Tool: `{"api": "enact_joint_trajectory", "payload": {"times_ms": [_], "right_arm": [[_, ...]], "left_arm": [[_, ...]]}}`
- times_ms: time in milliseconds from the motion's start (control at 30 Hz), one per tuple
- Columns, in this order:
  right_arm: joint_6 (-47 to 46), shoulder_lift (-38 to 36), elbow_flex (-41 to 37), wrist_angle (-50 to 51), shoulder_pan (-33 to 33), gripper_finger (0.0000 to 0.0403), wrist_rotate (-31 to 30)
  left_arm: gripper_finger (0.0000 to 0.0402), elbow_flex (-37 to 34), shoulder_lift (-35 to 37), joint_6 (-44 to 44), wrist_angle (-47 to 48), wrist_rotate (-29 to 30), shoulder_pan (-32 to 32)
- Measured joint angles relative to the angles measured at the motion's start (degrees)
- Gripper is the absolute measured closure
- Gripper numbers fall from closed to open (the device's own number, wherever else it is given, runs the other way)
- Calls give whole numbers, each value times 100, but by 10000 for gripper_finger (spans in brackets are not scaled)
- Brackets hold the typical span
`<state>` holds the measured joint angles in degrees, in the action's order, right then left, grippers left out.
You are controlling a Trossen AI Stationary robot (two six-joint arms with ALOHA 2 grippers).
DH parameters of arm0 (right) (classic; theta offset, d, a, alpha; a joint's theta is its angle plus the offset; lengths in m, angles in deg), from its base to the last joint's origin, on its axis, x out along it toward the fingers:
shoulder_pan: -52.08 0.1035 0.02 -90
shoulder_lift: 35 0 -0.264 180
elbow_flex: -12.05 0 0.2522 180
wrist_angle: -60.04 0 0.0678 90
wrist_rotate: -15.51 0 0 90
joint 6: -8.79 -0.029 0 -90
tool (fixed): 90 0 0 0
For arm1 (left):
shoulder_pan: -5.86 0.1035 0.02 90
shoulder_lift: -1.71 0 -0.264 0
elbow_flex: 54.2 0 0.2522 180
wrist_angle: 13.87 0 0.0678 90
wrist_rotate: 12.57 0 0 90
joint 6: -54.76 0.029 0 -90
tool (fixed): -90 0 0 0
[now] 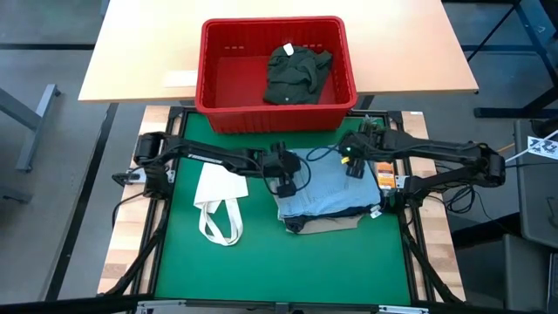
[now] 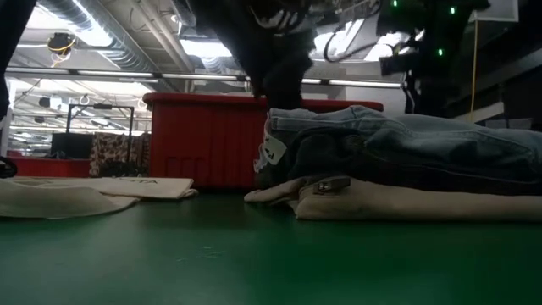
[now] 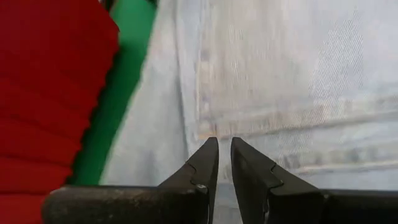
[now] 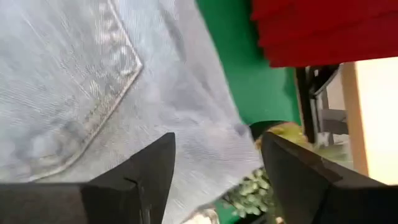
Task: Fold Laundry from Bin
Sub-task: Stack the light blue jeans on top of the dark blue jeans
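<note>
The light blue jeans lie folded on top of a stack just in front of the bin, over a dark garment and beige trousers at the bottom. One dark olive-green piece is left crumpled inside the bin.

Both arms hang low over the jeans. The left tool is over their bin-side left corner, its tips nearly together with only a slit between them and no cloth in it. The right tool is over their bin-side right corner, spread wide and empty.

The step in hand looks like finishing or releasing the jeans' fold. The next move probably calls for lifting both arms clear of the stack, then reaching over the bin's near wall for the olive-green piece.

A white tote bag lies flat on the green table, to the left of the stack, taking up room where the next garment might be spread. The bin's tall rim stands between the tools and the last piece, so a reach must rise first.
</note>
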<state>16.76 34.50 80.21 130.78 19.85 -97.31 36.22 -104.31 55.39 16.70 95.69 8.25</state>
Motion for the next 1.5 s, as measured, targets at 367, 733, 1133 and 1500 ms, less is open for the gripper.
{"api": "enact_joint_trajectory", "payload": {"times_ms": [367, 733, 1133, 1500], "right_arm": [[-946, 2, 777, 1122, 711, 164, 982], [-2631, 2, 774, 1987, 2611, 164, 1148], [-4169, 2, -526, 1895, 3616, 164, 460], [-4360, -20, -1648, 917, 3639, 164, 744]], "left_arm": [[360, 11, 231, -2, -241, -467, -439], [360, 20, 208, -4, -310, -837, -1032], [360, 26, -206, -252, -240, -835, -1263], [360, 55, -864, -354, -323, -861, -1295]]}}
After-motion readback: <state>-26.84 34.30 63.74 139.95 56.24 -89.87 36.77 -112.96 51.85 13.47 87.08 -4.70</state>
